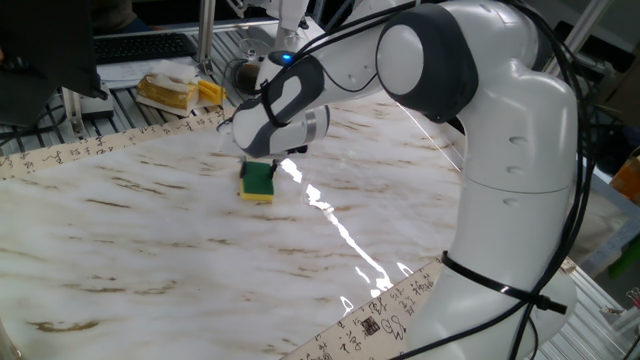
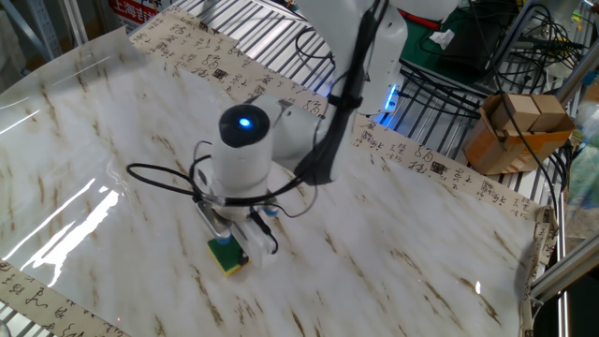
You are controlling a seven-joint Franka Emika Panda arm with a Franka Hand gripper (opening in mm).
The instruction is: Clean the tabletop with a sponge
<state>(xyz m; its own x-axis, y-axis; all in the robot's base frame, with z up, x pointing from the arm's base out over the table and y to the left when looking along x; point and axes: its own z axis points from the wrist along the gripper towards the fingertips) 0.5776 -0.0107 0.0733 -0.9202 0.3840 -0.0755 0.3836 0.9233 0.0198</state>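
The tool point(image 1: 259, 165) point(image 2: 230, 245) points straight down, its fingers closed on the sponge point(image 1: 257, 182) point(image 2: 227, 256), which sits flat on the desk point(image 1: 150, 240) point(image 2: 393, 243), green side up and yellow foam touching the marble-patterned sheet. In one fixed view the sponge lies left of centre in the upper half of the frame; in the other fixed view it is in the lower middle-left, just below the arm's blue light. A wrapped pale yellow lump point(image 1: 170, 92) rests on the slatted bench at upper left, well apart.
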